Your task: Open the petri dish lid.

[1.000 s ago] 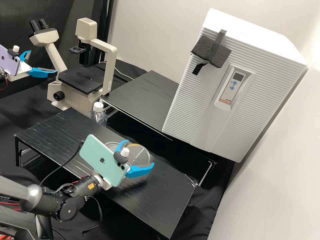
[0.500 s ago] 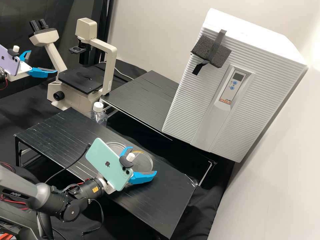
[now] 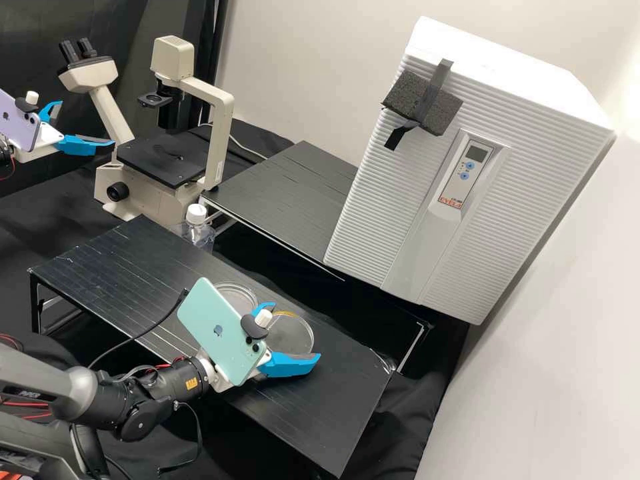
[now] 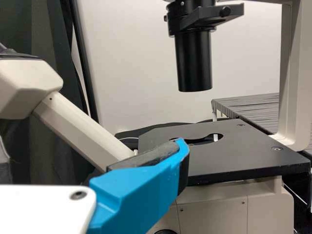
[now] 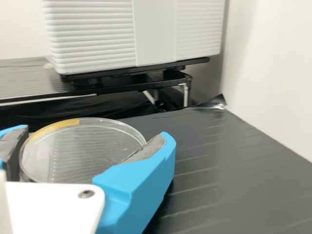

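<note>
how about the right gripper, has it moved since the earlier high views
Yes. In the high view, the right gripper has shifted down and to the right, nearer the right-hand corner of the front black table.

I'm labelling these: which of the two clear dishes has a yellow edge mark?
The marked dish is between the right gripper's fingers; the plain-looking dish lies nearer the microscope.

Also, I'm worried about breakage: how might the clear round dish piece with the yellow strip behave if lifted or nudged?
The clear dish piece looks thin and rigid, so probably light for its width but liable to crack if squeezed. Being glossy, it might slip in the right gripper. Wide and shallow, it seems unlikely to tip.
</note>
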